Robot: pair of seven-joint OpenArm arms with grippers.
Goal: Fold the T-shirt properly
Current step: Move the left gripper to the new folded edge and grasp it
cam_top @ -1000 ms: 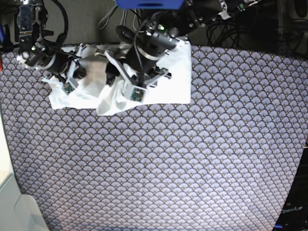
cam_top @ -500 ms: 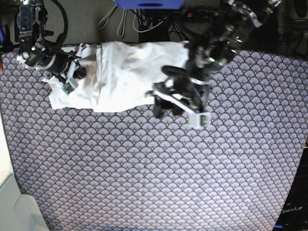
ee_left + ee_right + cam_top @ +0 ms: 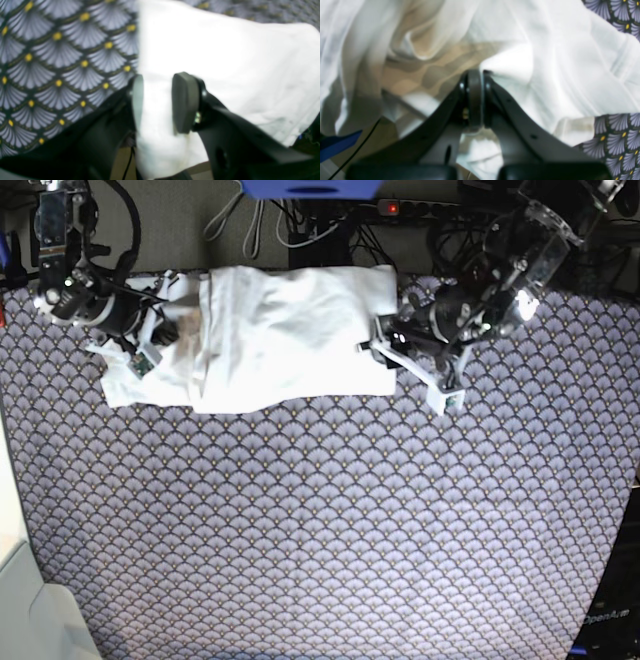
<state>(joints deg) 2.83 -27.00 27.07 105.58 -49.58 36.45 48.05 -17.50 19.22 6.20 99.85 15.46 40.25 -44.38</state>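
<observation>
Left gripper [image 3: 160, 103] parted, right gripper [image 3: 482, 100] clenched on the T-shirt [image 3: 300, 330], likely limp, light, best pinched at the edge beneath the left claw.

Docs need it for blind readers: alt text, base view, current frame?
White T-shirt, partly folded, lies at the far edge of a scallop-patterned tablecloth; the right gripper pinches it, the left gripper is at its opposite edge.

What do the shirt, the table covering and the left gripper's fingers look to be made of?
T-shirt: matte woven or knit fabric, judging by soft wrinkles.
Table covering: printed fabric or vinyl, unclear; flat scallop pattern.
Left gripper fingers: probably rubber or plastic, smooth grey-green with rounded edges.
</observation>
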